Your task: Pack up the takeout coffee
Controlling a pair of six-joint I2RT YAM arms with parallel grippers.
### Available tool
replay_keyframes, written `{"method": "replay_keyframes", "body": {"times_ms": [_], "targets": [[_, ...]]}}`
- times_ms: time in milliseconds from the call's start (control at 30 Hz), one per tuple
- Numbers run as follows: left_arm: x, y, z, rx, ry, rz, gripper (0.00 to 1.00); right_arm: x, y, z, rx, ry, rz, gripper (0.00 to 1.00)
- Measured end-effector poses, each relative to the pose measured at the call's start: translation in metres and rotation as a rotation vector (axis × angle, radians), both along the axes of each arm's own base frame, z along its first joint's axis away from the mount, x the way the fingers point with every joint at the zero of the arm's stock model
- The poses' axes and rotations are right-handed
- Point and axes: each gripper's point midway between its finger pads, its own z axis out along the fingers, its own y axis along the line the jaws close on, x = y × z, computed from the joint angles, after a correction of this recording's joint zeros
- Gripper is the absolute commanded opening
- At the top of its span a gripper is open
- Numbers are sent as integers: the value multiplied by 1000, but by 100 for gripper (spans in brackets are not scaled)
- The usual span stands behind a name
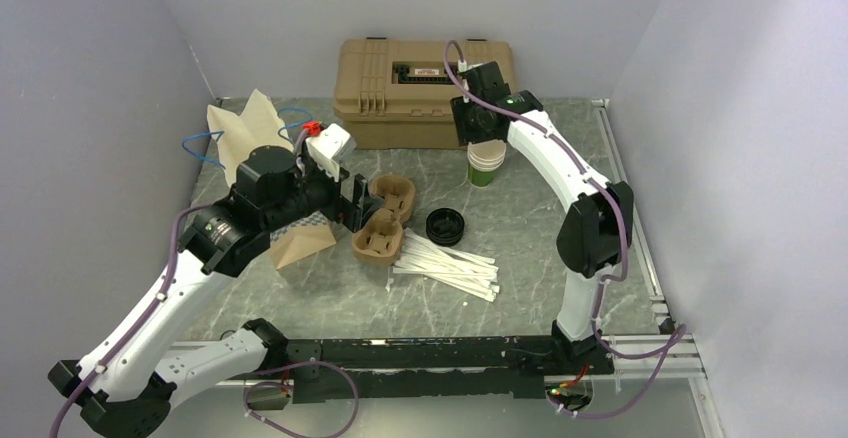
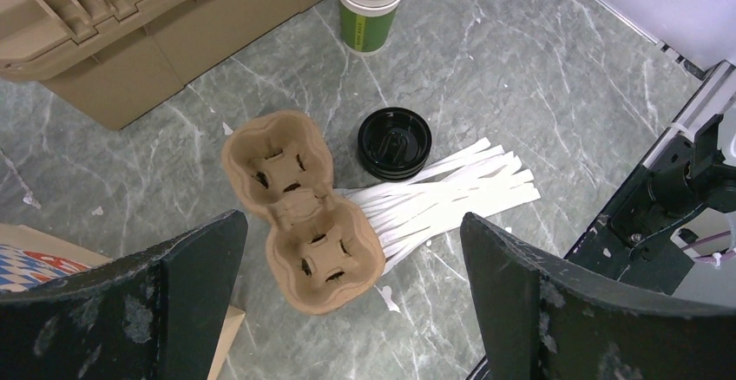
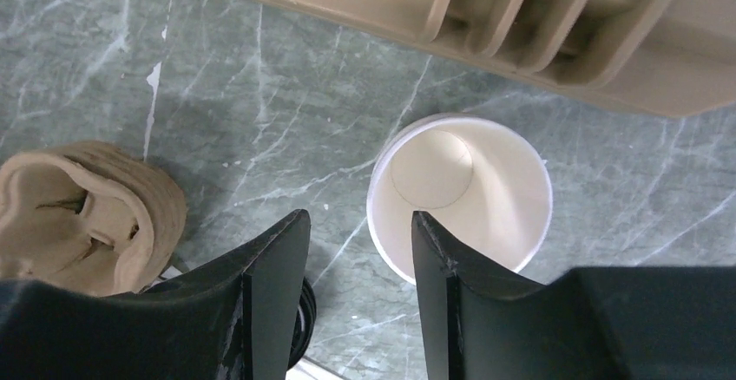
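Observation:
The tan kraft cup with a black lid is out of view in all frames. A stack of green paper cups [image 1: 486, 165] with cream insides stands before the toolbox; it also shows in the left wrist view [image 2: 371, 7] and the right wrist view [image 3: 460, 193]. My right gripper [image 1: 487, 144] [image 3: 360, 219] is half open and empty just above it, one finger over the near rim. A brown pulp cup carrier [image 1: 385, 220] [image 2: 299, 211] lies empty mid-table. My left gripper [image 1: 355, 203] [image 2: 354, 224] is open and empty above it. A stack of loose black lids [image 1: 445, 226] [image 2: 394, 143] lies beside the carrier.
A tan toolbox [image 1: 425, 78] [image 3: 521, 24] stands shut at the back. White paper strips [image 1: 445, 266] [image 2: 451, 193] fan out right of the carrier. A kraft paper bag [image 1: 300, 243] lies under my left arm, another [image 1: 245, 133] at the back left.

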Motion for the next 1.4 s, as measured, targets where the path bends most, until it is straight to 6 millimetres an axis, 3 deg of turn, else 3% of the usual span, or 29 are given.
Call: {"method": "replay_keyframes", "body": {"times_ms": [333, 533, 1233, 1333, 1400], "targets": [[5, 0, -6, 25, 4, 11, 99, 4, 1, -32, -18, 67, 2, 39], [5, 0, -6, 27, 4, 11, 99, 4, -2, -35, -20, 73, -4, 30], [5, 1, -8, 33, 6, 11, 99, 1, -4, -42, -26, 90, -12, 16], [5, 1, -8, 33, 6, 11, 99, 1, -4, -42, -28, 90, -13, 10], [5, 1, -8, 34, 5, 13, 99, 1, -4, -42, -28, 90, -13, 0]]}}
